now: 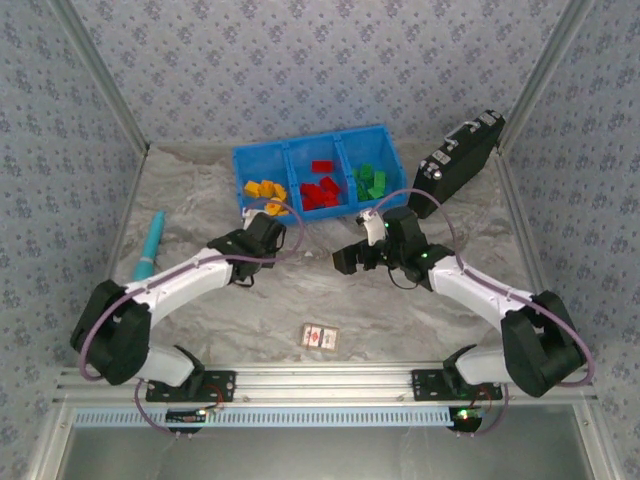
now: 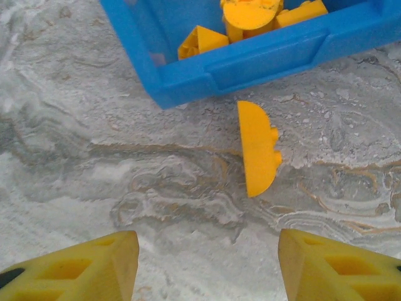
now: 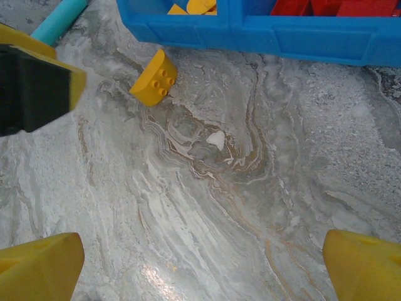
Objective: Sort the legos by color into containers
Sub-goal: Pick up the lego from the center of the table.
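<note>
Just outside the near wall of the blue tray, below its yellow compartment, one yellow brick lies on the surface; whether its far end touches the wall cannot be told. All other legos visible sit inside the tray by color.

Left gripper: released, jaws apart, nothing between them, poised short of the brick on the side away from the tray. Right gripper: released and empty, wide apart, further from the tray.

Orientation: the brick lies tipped on its side. Its long axis runs roughly square to the tray's near wall. The flat face looks one way along that wall, and the curved, studded face looks the other way, toward the red compartment's end.

Risks, as judged:
- A pinch on the curved, studded face may slip or spin the brick out.
- With so little room at the wall, a descending finger may strike or shove the tray.
</note>
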{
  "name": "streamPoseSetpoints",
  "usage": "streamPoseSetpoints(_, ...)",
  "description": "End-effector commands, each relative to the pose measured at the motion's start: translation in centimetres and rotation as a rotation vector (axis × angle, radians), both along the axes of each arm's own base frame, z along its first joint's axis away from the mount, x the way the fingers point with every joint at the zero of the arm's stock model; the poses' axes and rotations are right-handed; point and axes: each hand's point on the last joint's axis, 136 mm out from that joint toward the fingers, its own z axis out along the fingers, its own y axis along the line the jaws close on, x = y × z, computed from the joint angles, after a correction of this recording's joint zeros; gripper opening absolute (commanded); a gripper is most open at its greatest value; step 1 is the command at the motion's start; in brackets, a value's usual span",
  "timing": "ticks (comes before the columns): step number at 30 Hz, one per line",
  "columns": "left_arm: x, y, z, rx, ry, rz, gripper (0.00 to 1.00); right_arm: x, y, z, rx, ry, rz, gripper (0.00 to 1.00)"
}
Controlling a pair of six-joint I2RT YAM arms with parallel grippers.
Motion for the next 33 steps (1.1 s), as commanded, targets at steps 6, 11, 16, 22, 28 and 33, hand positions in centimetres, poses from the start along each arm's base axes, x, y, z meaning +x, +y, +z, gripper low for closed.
streamPoseSetpoints(6, 2.5, -2.6, -2.4, -0.039, -0.002, 0.009, 0.63, -0.9, -0.7, 0.6, -0.019, -0.033, 0.0, 1.0)
streamPoseSetpoints(11, 3.8, -3.3, -3.2, -0.016, 0.002, 0.005, 0.68, -1.1, -1.4, 0.1, -0.029, -0.029, -0.021, 1.0)
streamPoseSetpoints(16, 4.9, -2.9, -4.7, -0.023, 0.021, 0.033, 0.68, -1.0, -1.9, -0.4, -0.034, -0.024, -0.042, 1.0)
streamPoseSetpoints(22, 5.8, -1.8, -6.8, -0.071, 0.059, 0.082, 0.67, -0.7, -2.3, -0.6, -0.04, -0.024, -0.05, 1.0)
streamPoseSetpoints(28, 6.7, -2.1, -8.2, -0.093, 0.085, 0.071, 0.59, -0.1, -2.8, -1.5, -0.058, -0.008, -0.068, 1.0)
streamPoseSetpoints(33, 7.1, -2.5, -9.0, -0.095, 0.101, 0.057, 0.55, 0.2, -2.7, -1.8, -0.06, -0.002, -0.069, 1.0)
